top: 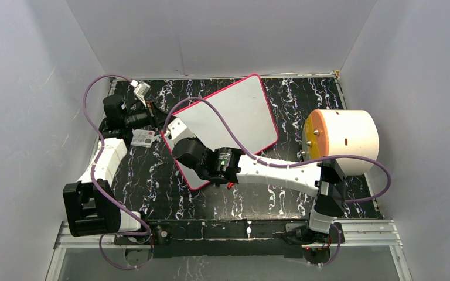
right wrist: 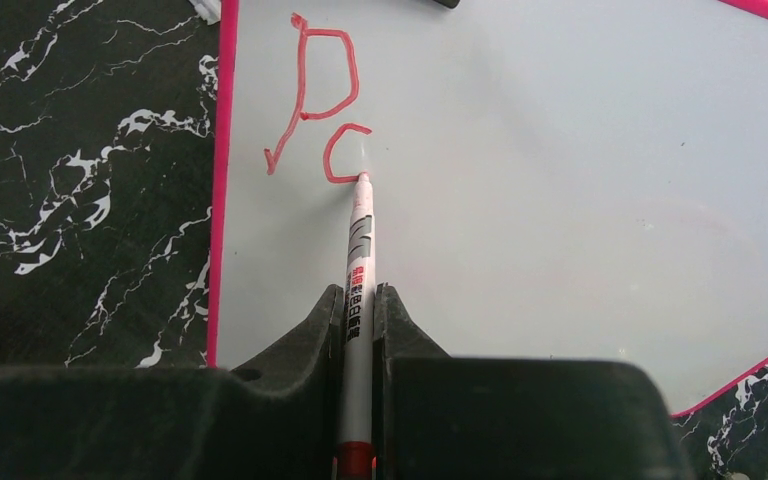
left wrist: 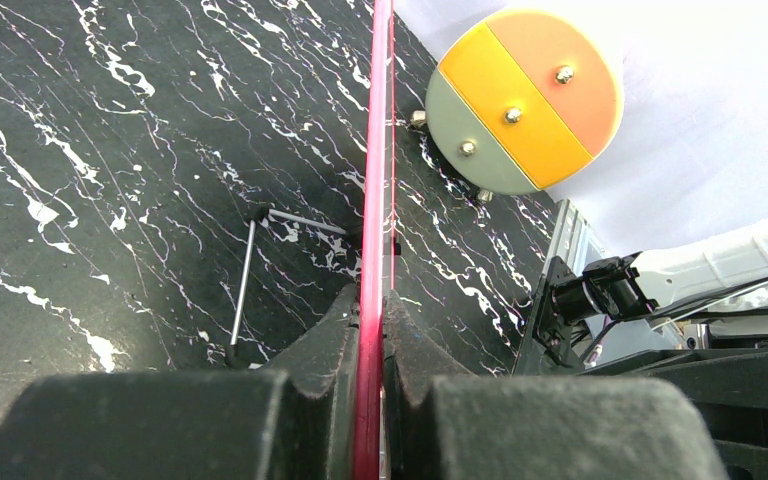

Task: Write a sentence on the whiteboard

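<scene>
Whiteboard (top: 234, 111) sits at a slant across the black marbled table (top: 152, 181), and of the sentence (right wrist: 301, 85) we see only a red "P" and an unclosed second letter near one corner. Our right gripper (right wrist: 358, 305) is clamped tight on a marker (right wrist: 362, 240), whose tip touches the board at that open curve. Our left gripper (left wrist: 372, 310) pinches the board's pink-red frame edge, its fingers nearly closed around it.
</scene>
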Tool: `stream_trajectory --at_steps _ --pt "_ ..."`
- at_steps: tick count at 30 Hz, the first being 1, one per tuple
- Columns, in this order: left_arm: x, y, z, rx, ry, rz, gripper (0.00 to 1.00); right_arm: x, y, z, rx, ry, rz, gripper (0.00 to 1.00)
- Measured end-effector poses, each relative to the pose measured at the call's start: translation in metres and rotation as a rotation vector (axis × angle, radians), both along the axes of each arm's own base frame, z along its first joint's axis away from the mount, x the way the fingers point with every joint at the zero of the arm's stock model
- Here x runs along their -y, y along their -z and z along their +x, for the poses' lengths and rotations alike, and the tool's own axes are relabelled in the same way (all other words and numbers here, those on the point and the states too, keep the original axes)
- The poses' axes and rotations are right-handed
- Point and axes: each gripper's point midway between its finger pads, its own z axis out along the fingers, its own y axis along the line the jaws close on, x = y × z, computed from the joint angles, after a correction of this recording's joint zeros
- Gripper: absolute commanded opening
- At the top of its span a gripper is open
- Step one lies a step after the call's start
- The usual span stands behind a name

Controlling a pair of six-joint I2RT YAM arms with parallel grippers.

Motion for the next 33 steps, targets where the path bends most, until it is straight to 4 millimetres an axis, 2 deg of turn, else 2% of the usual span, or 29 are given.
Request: stream_trajectory --at_steps 33 --pt "-0.001 0.000 0.001 -0.003 -0.001 -0.005 0.00 -0.008 -0.011 0.007 0.058 0.017 0.057 0.00"
